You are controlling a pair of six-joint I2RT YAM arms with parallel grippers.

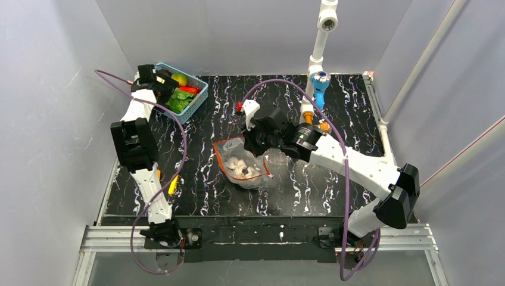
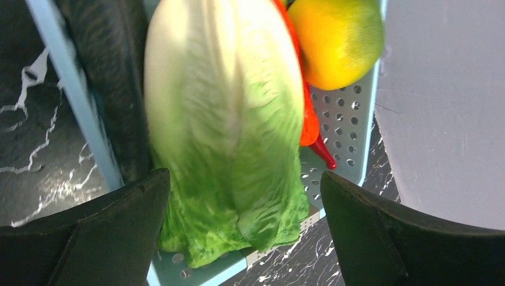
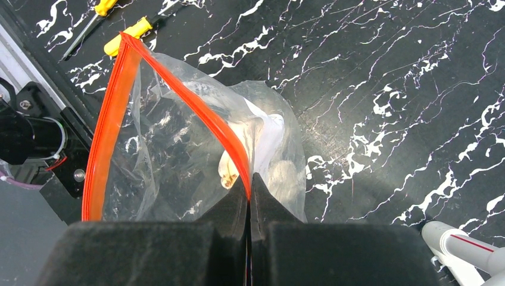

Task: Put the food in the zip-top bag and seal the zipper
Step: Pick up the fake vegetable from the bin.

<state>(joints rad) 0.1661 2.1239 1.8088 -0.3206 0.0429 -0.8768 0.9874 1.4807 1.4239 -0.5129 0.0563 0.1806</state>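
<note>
Wide-spread and empty, the left gripper (image 2: 243,176) is straddling the lettuce (image 2: 229,137) in the blue basket (image 2: 348,119), with the fruit (image 2: 336,39) just to its right. The right gripper (image 3: 249,182) is pinching the bag (image 3: 161,155) by its red zipper (image 3: 178,89), with the garlic (image 3: 265,128) lying inside, over a black, white-veined tabletop (image 3: 387,89). Grey walls (image 1: 256,30) are enclosing everything.

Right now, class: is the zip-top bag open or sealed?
Open: the zipper gapes as two separate red strips; the right pincer pinches one.
</note>
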